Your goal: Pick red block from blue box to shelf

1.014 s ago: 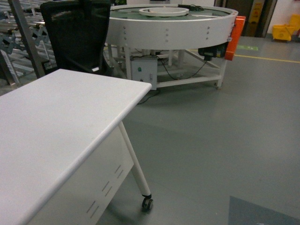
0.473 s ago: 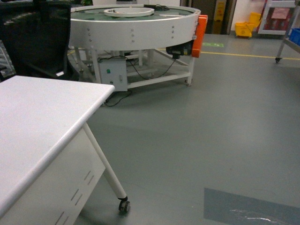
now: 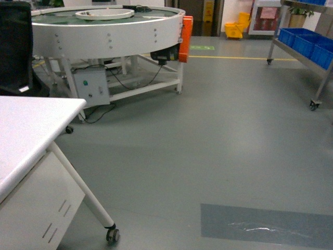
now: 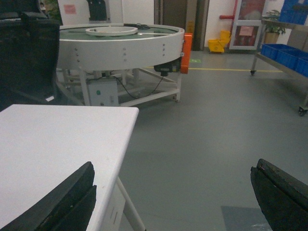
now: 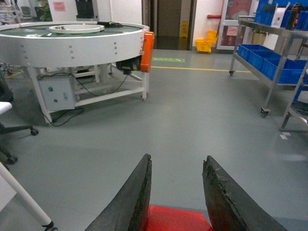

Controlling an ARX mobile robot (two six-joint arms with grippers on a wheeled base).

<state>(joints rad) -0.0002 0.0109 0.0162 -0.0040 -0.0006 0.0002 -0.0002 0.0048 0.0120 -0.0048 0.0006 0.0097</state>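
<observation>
We grip the small glossy red plastic block between the dark fingers of our right end effector. Our left end effector is spread wide beside the white counter. The stainless-steel shelf stands far right.

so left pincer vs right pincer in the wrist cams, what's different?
The left pincer stands wide open, its fingers at opposite frame edges; the right pincer has its fingers close together. The left pincer holds nothing, with the white table and floor below it; the right pincer grips the red block between its fingers. Both have dark fingers and face the same grey-floored hall.
</observation>
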